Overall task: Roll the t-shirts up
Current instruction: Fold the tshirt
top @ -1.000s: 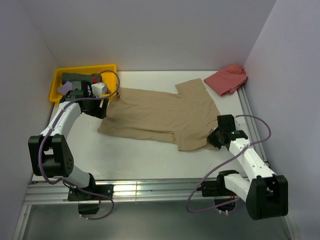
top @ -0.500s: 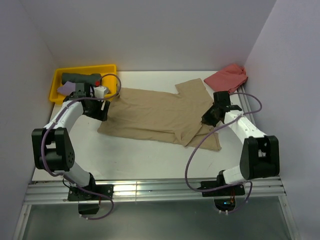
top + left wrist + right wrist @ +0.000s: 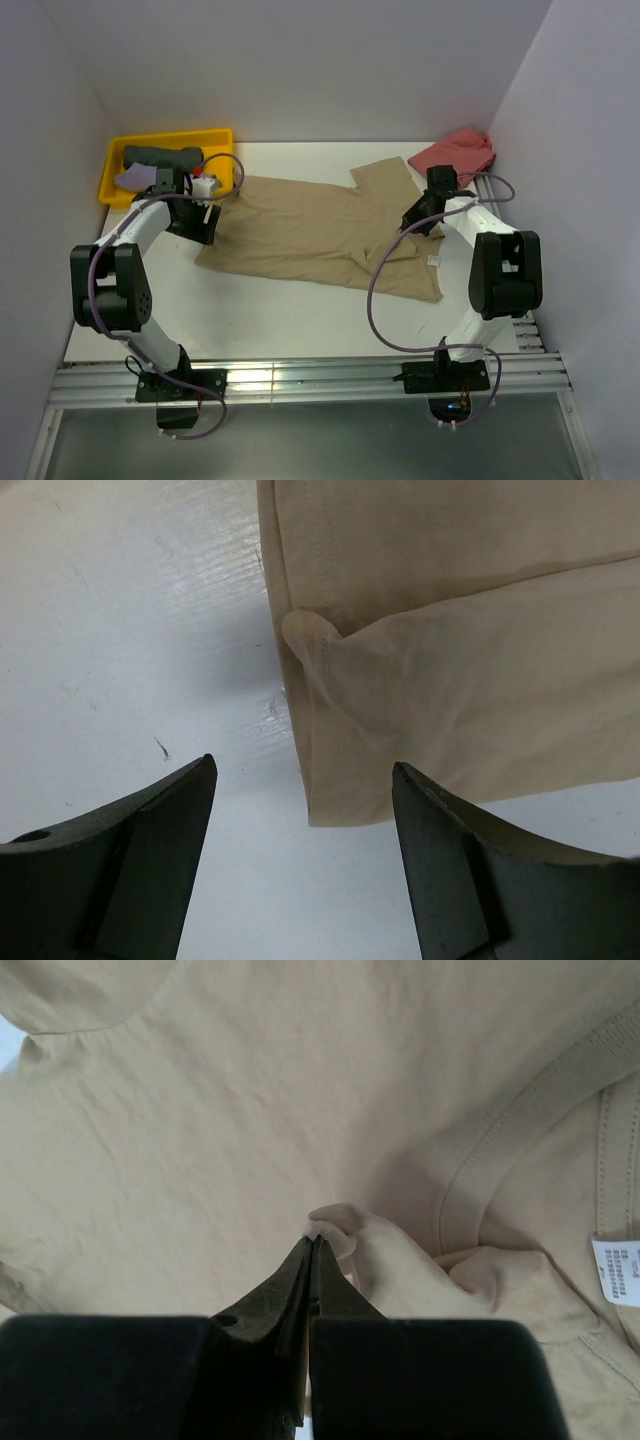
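Observation:
A large tan t-shirt (image 3: 300, 225) lies spread across the middle of the table, collar to the right. My right gripper (image 3: 414, 220) (image 3: 313, 1240) is shut on a small pinched fold of this shirt (image 3: 200, 1110) beside the collar, where a white label (image 3: 617, 1270) shows. My left gripper (image 3: 203, 224) (image 3: 303, 770) stands open over the shirt's left hem corner (image 3: 340, 800), one finger on each side, touching nothing. A salmon-red t-shirt (image 3: 455, 157) lies crumpled at the back right corner. A dark grey-green t-shirt (image 3: 160, 156) and a lilac one (image 3: 133, 177) lie in the tray.
A yellow plastic tray (image 3: 170, 135) stands at the back left corner. Walls close in the table on the left, back and right. Metal rails (image 3: 300, 378) run along the near edge by the arm bases. My right arm's cable (image 3: 375, 290) loops over the shirt's front part.
My right arm has swung from the front right toward the back, pulling the tan shirt's pinched part along, and its right side now lies spread out. The left gripper shifted slightly and stayed open.

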Available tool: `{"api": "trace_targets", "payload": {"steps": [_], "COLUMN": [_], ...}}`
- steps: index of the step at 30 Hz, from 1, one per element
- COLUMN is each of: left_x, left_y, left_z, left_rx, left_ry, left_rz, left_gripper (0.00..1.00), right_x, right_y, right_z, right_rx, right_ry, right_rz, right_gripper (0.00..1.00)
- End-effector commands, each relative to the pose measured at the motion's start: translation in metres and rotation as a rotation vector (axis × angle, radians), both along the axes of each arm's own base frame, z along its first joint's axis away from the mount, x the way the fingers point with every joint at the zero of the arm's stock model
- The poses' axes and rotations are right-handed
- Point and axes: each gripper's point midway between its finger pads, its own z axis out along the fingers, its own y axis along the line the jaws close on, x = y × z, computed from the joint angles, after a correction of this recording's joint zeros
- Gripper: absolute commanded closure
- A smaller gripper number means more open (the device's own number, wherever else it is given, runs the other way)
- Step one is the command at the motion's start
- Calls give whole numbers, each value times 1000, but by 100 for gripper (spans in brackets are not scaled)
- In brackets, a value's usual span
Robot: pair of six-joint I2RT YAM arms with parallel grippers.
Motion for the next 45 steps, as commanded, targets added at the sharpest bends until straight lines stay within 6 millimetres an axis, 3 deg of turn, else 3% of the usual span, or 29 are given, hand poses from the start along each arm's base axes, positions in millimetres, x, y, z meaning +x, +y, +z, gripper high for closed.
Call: {"api": "trace_targets", "payload": {"steps": [1,13,22,29,33,34,35,42,45], "left_x": [6,11,9,10,9,9,9,10,9], "left_y": [3,5,4,4,3,3,2,1,1], "left_z": [-3,-12,-19,-15,-14,-13,-12,-8,-7], "left_rx": [17,24,20,15,12,12,11,3,1], "left_ry": [-14,-5,10,0,-3,-6,-7,-14,-16], "left_rz": [-4,13,18,14,14,12,12,11,9], "left_gripper": [24,24,24,25,24,24,25,25,25], "right_x": [22,44,52,54,39,29,27,-20,-31], "right_y": [-13,-25,-23,-28,-27,-25,-22,29,43], "right_z": [19,22,6,14,25,20,29,19,20], "right_rx": [2,3,11,-25,-78,-83,-77,-44,-33], "right_ry": [-75,-104,-93,-127,-139,-127,-159,-171,-184], "right_rz": [-19,-37,-23,-28,-39,-43,-52,4,3], "right_gripper": [100,100,99,51,44,44,44,46,45]}}
